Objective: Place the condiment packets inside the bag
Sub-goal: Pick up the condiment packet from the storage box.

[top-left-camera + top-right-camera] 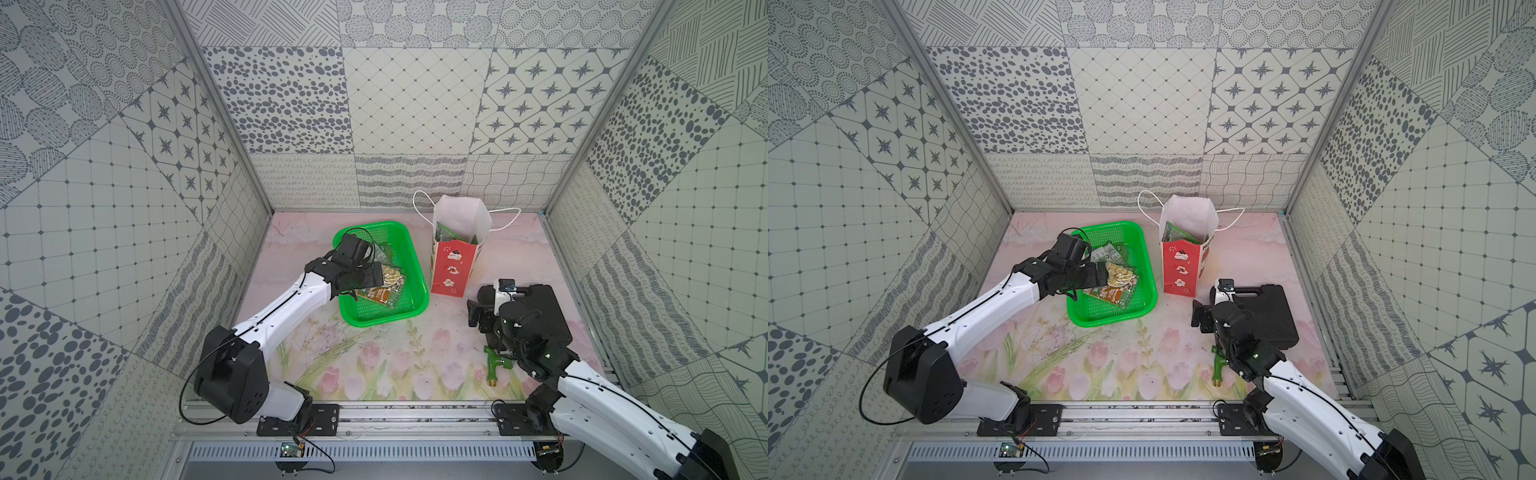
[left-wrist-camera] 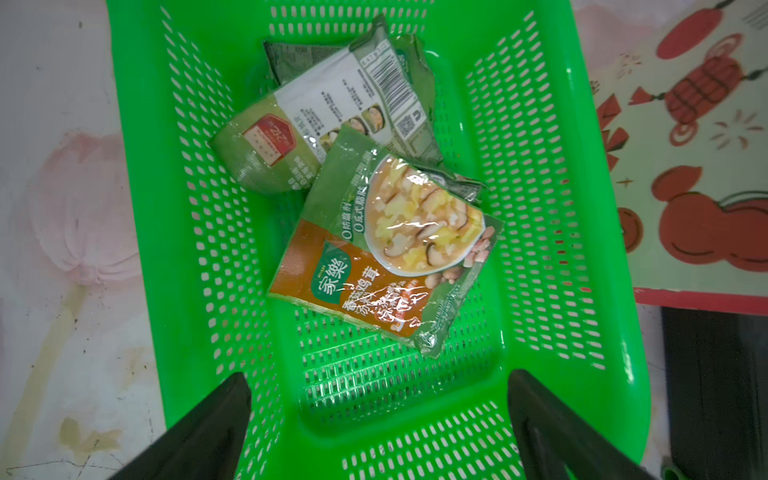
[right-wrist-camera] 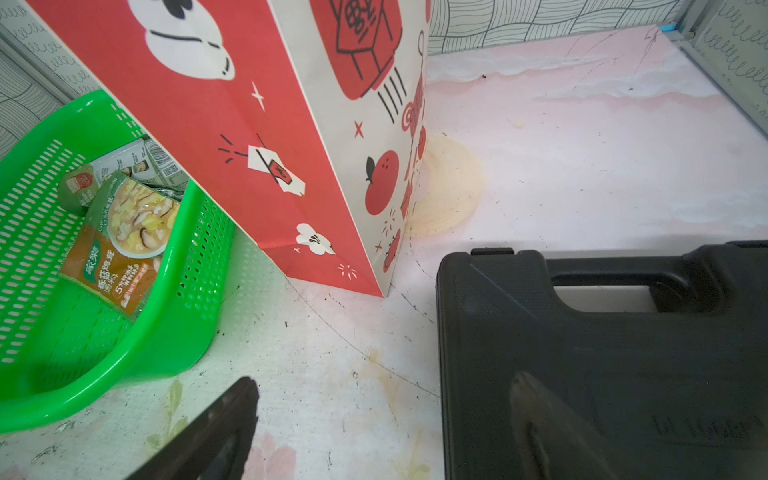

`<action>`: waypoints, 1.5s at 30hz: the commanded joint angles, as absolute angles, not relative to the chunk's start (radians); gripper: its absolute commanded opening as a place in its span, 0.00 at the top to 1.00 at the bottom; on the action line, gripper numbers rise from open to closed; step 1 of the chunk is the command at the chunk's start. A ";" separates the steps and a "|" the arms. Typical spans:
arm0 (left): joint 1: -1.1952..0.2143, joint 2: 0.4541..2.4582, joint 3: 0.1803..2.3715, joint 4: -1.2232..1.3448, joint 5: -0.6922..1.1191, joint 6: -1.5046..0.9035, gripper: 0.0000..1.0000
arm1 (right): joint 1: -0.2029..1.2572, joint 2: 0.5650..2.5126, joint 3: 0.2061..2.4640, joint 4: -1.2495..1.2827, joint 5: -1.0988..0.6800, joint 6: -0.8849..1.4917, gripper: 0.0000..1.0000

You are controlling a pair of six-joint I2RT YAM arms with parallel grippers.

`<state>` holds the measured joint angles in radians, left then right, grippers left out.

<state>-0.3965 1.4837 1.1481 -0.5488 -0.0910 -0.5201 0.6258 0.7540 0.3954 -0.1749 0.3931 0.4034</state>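
**Bag** [image 1: 451, 270]: is standing upright at the far middle of the tabletop [image 1: 395, 353], with its red front facing near and its mouth open. Green packets [image 1: 451, 232] are showing inside it, leaning against the white inner wall.

**Basket** [image 1: 374, 320]: is sitting just left of the bag. It is holding more packets in a loose overlapping pile.

- **Top packet** [image 2: 390, 249]: is lying face up, showing an orange panel and a soup photo.
- **Second packet** [image 2: 332, 112]: is lying partly under it, with the printed back and barcode up.
- The corner of a darker one is peeking out beneath.

**Left end effector** [image 2: 378, 386]: is hovering over the basket, above the pile. Its fingers are spread wide, with nothing between them.

**Right end effector** [image 3: 382, 386]: is hanging low near the bag, between the basket and the case [image 3: 582, 353]. Its fingers are spread and it is gripping nothing.

**Case**: is lying flat, right of and nearer than the bag, apart from it.

**Fitting** [image 1: 496, 361]: is lying on the tabletop, near the case, partly hidden by the right arm. It is small and green.
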 commanded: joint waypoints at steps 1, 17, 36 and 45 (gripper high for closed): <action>-0.323 1.578 1.146 -0.458 0.073 -0.542 0.01 | 0.620 0.761 0.419 -0.138 0.401 0.396 0.03; -0.301 1.862 1.317 -0.502 -0.024 -0.497 0.03 | 0.621 0.773 0.420 -0.133 0.401 0.394 0.03; -0.302 1.865 1.301 -0.453 0.125 -0.506 0.04 | 0.621 0.773 0.422 -0.133 0.396 0.393 0.03; -0.302 1.683 1.171 -0.357 0.319 -0.571 0.04 | 0.620 0.774 0.423 -0.132 0.386 0.393 0.03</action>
<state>-0.3107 1.7443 1.2152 -0.4328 0.1326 -0.5278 0.6258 0.7738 0.3958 -0.1738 0.3920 0.4030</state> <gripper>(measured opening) 0.957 0.970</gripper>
